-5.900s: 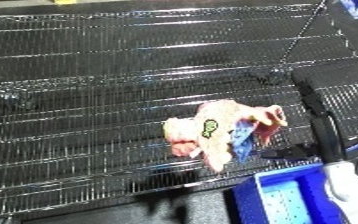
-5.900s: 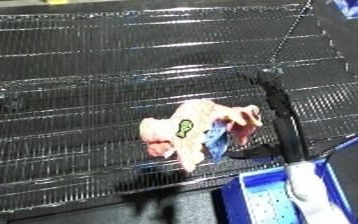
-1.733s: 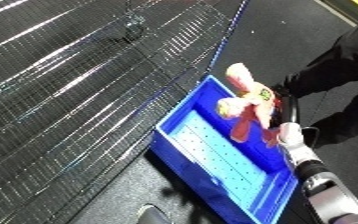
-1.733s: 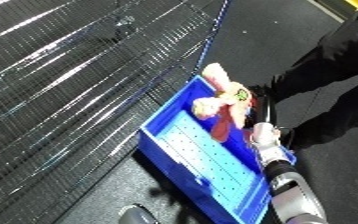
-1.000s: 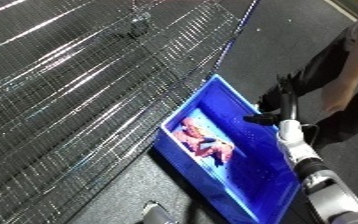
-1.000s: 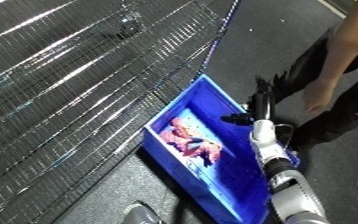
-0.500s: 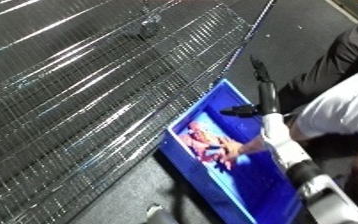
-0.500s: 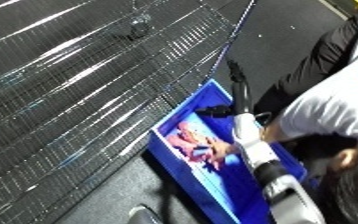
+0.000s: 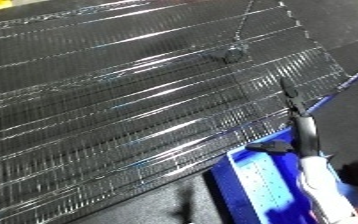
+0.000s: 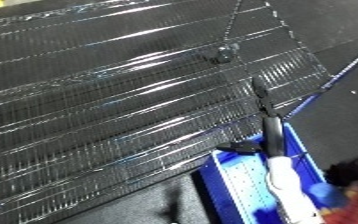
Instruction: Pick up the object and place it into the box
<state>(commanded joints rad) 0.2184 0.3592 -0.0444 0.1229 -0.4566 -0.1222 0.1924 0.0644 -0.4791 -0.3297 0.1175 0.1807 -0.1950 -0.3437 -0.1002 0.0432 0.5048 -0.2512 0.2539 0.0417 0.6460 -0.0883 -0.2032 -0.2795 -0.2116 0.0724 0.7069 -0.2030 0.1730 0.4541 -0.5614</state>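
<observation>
Your right hand (image 9: 293, 107) is stretched out long and straight, holding nothing, over the shiny wire rack (image 9: 113, 100). Below sits the blue plastic bin (image 10: 238, 187) with a dotted floor; you cannot see the toy.

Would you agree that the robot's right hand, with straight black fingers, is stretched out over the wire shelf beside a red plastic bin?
Not quite: the bin is blue, not red. In the left eye view the right hand reaches with straight fingers over the wire shelf, and the blue plastic bin sits just beside it, below the shelf's edge.
</observation>
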